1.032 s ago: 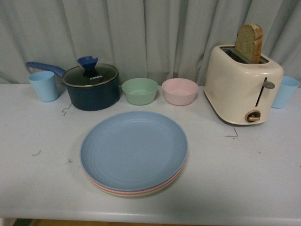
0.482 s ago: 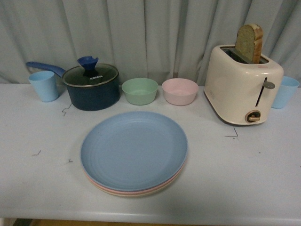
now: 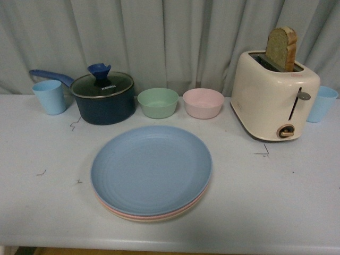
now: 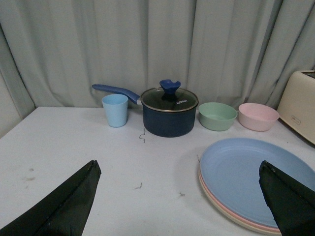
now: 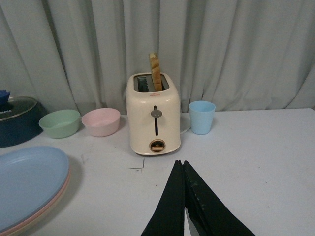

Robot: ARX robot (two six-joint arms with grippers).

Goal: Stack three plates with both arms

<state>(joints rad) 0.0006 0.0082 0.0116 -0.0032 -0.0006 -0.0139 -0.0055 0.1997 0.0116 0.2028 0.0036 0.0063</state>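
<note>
The three plates lie stacked at the table's front middle: the blue plate [image 3: 151, 168] on top, the pink plate's rim [image 3: 133, 215] under it, the beige plate's rim [image 3: 164, 218] at the bottom. The stack also shows in the left wrist view [image 4: 246, 177] and the right wrist view [image 5: 27, 182]. My left gripper [image 4: 179, 196] is open and empty above bare table beside the stack; its one finger [image 4: 69, 201] is wide apart from the other. My right gripper [image 5: 180, 162] is shut and empty, in front of the toaster. Neither arm shows in the front view.
Along the back stand a light blue cup [image 3: 49, 96], a dark blue lidded saucepan [image 3: 103, 97], a green bowl [image 3: 158, 102], a pink bowl [image 3: 203, 103], a cream toaster [image 3: 273, 95] with a bread slice [image 3: 281, 48], and a second blue cup [image 3: 322, 103]. A grey curtain hangs behind.
</note>
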